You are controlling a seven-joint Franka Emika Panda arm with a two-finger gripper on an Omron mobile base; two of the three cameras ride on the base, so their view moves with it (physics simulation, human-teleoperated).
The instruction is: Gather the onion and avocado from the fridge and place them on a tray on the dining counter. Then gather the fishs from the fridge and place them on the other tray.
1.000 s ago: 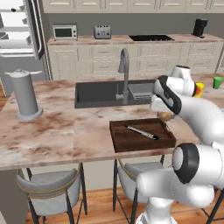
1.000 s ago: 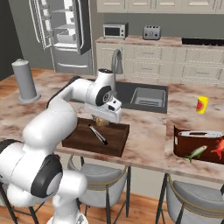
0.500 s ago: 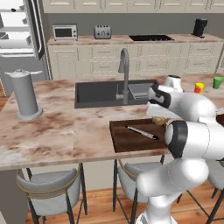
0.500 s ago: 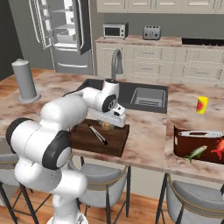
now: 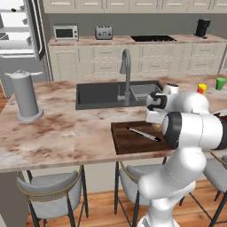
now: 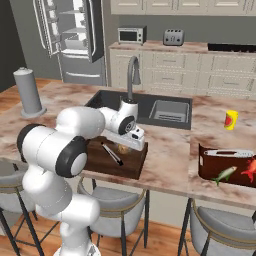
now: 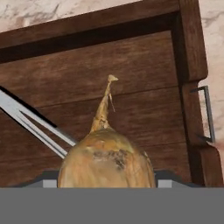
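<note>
The onion (image 7: 106, 161), golden-brown with a dry stalk pointing to 12 o'clock in the hand view, sits low in that view over the dark brown tray (image 7: 131, 65). In the right base view it shows as a small tan ball (image 6: 123, 148) just under the gripper (image 6: 131, 142), above the tray's right half. The fingers appear to pinch the onion, though the tips themselves are hidden behind it.

A slim silvery utensil (image 6: 112, 153) lies on the tray floor, at 9 o'clock from the onion. The tray rests near the front edge of the marbled tabletop (image 5: 66, 133). At 12 o'clock from it lie the dark sink (image 5: 102, 94) and the arched faucet (image 5: 126, 73). Well to the right on the tabletop stands the reddish-brown tray (image 6: 225, 167) holding fish (image 6: 223, 174). A yellow cup (image 6: 230, 119) stands beyond it. The fridge (image 6: 75, 40) stands open at the back.
</note>
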